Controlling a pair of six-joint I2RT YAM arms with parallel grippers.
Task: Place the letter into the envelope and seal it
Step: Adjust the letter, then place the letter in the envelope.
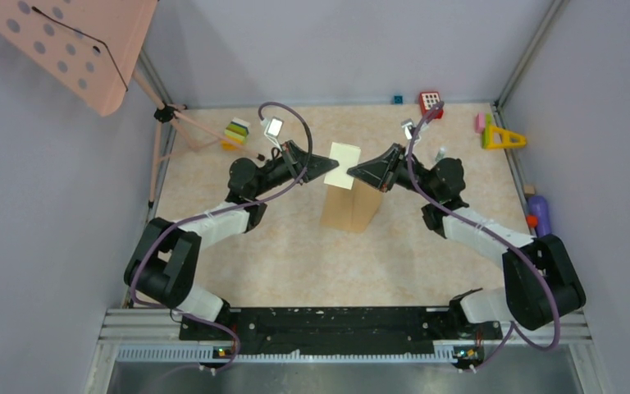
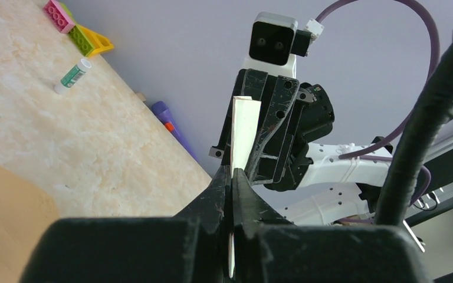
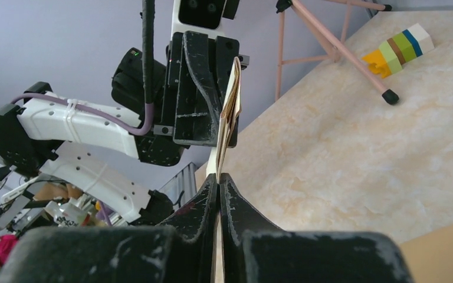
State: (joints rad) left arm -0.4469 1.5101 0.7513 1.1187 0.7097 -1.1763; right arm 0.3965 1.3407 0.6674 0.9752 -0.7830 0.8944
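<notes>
The tan envelope (image 1: 351,205) lies on the middle of the table, and the pale letter (image 1: 344,162) is held in the air above it. My left gripper (image 1: 333,166) comes in from the left and is shut on the letter's thin pale edge (image 2: 245,132). My right gripper (image 1: 353,172) faces it from the right, shut on the letter's layered edge (image 3: 230,112). The two sets of fingertips nearly meet across the paper. The envelope's tan face fills a corner of each wrist view (image 2: 0,230) (image 3: 442,253).
A pink perforated panel (image 1: 74,49) on a tripod stands at the back left beside a striped block stack (image 1: 236,131). A red block (image 1: 431,103), yellow triangle (image 1: 502,137), glue stick (image 2: 74,75) and purple object (image 1: 540,213) lie at the right.
</notes>
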